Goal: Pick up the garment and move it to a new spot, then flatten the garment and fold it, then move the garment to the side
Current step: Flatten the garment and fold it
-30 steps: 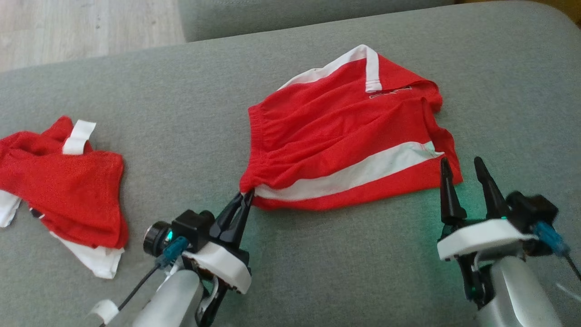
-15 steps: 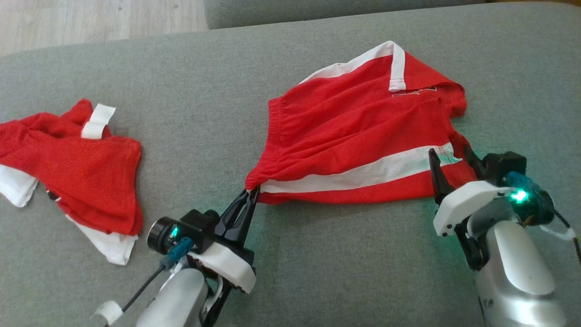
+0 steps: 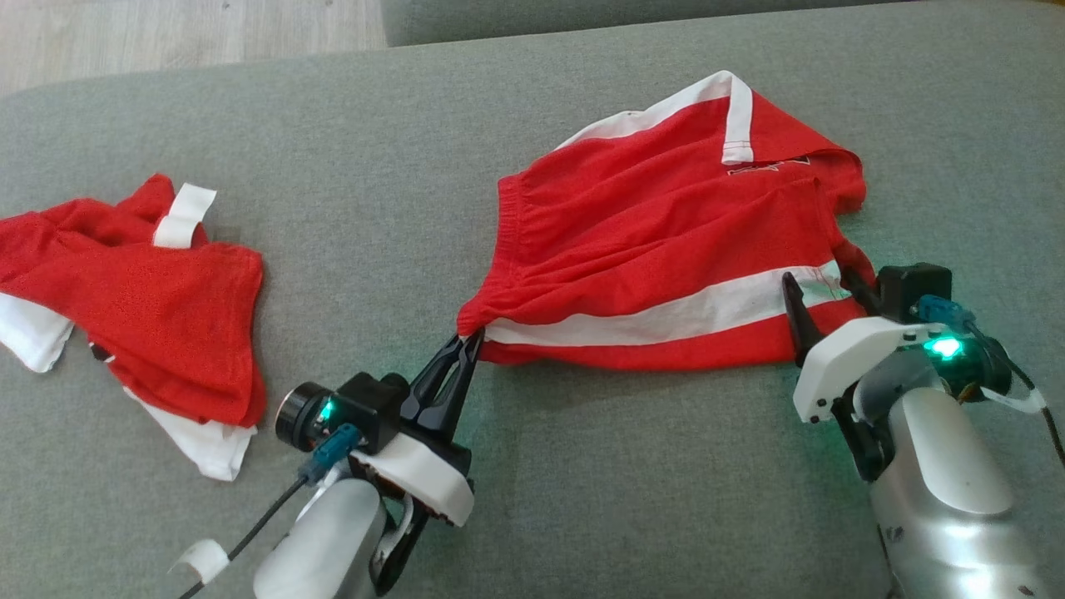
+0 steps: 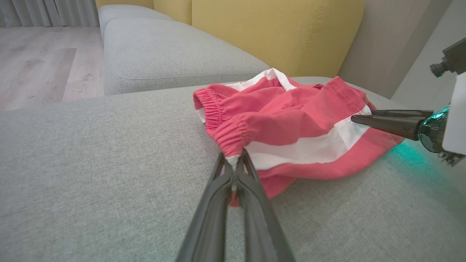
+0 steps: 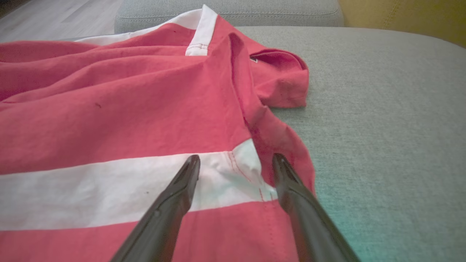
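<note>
1. Grey sofa cushion (image 3: 582, 499); wood floor (image 3: 166, 33) beyond its far edge, yellow backrest (image 4: 276, 32) behind.
2. Red shorts (image 3: 666, 233) with white stripes lie rumpled on the cushion, right of centre.
3. Left gripper (image 3: 470, 341) pressed together, pinching the shorts' near left corner at the elastic waistband.
4. Right gripper (image 3: 817, 279) spread, its fingers straddling the right end of the white stripe at the near right corner, not closed on the cloth.
5. Second red-and-white garment (image 3: 150, 308) lies crumpled well apart, at far left.
</note>
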Robot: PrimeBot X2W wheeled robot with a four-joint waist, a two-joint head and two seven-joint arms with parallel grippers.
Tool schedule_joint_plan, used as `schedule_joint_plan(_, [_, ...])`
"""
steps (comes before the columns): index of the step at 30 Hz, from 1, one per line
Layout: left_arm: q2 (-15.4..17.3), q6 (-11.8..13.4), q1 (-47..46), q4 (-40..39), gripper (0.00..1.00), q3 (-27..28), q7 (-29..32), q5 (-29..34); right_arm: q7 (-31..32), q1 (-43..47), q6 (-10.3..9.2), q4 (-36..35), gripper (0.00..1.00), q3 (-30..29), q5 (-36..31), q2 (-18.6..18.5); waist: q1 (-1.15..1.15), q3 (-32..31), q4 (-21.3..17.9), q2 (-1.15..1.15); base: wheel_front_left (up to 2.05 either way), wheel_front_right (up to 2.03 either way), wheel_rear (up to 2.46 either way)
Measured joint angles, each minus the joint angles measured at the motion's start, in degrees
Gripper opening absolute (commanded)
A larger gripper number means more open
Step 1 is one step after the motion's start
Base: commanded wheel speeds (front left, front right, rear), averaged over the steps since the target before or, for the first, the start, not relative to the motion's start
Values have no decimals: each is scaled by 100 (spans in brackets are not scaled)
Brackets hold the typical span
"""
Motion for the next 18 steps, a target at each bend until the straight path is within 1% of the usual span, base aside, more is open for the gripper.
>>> schedule_joint_plan(3, [4, 0, 0, 1, 0, -14, -1, 0, -3, -20, 0, 79, 100, 3, 33, 0, 0, 2, 4, 0, 0, 0, 0])
schedule_joint_plan(4, [8, 0, 0, 2, 0, -22, -1, 0, -3, -20, 0, 113, 91, 9, 35, -1, 0, 4, 5, 0, 0, 0, 0])
schedule_joint_plan(5, [12, 0, 0, 3, 0, -30, -1, 0, -4, -21, 0, 148, 49, 21, 36, -1, 0, 5, 7, 0, 0, 0, 0])
schedule_joint_plan(6, [18, 0, -1, 4, 0, -35, -1, 0, -12, -25, 0, 178, 0, 34, 41, -1, 0, 7, 8, 0, 0, 0, 0])
schedule_joint_plan(12, [35, 2, -1, 22, 0, -52, -8, -1, -135, -109, 0, 235, 0, 121, 131, -14, 0, -29, -12, 0, 0, 0, 0])
schedule_joint_plan(18, [70, 53, 5, 49, 0, -52, -9, -16, -283, -88, 0, 59, 0, 237, 203, -56, 0, -156, -87, 0, 0, 0, 0])
